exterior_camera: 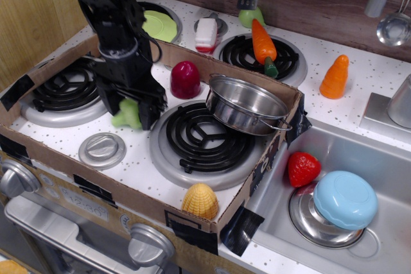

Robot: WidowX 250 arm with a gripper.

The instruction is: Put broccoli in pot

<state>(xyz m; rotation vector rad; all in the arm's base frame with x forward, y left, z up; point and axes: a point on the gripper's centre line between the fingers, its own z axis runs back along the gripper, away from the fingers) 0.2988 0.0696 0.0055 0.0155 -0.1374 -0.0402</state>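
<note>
The broccoli (126, 115) is a pale green lumpy toy held between the fingers of my black gripper (131, 111), which is shut on it. It rests on the white stove top, between the left burner (61, 97) and the front middle burner (201, 139). The shiny steel pot (246, 105) sits tilted on the far right edge of the middle burner, against the cardboard wall, well to the right of the gripper. The pot is empty.
A cardboard box wall (128, 194) rings the stove. A dark red toy (185, 79) stands behind the gripper, a yellow corn (200, 201) at the front edge. A lime plate (158, 25), carrot (262, 42), strawberry (303, 168) and blue-domed bowl (345, 201) lie outside the box.
</note>
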